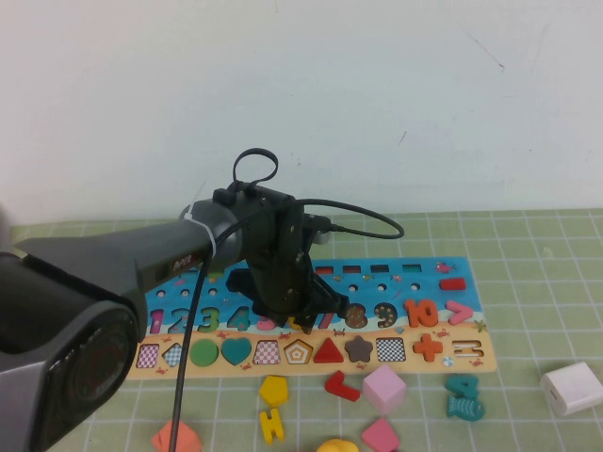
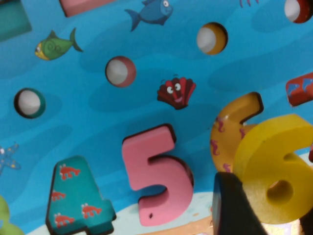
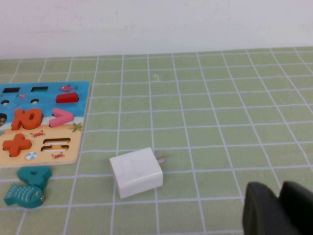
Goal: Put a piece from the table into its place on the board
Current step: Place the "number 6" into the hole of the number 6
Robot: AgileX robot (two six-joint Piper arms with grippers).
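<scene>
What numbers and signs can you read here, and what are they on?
"1 2 3 4 5", "8 9 10", ">": on the board, 4, 8 and 9 as empty printed slots, the rest as pieces.
"+", "=": the board's sandy strip.
"6": yellow piece held by the left gripper over its slot.
"4": teal piece on the table.
Left arm's white label: unreadable.
White block, right gripper: no text.

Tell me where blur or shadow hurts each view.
High view: the left gripper shades the blue puzzle board. Left wrist view: the yellow wooden numeral 6 it holds looks soft. Right wrist view: the right gripper is a dark blur, the white charger sharp.
</scene>
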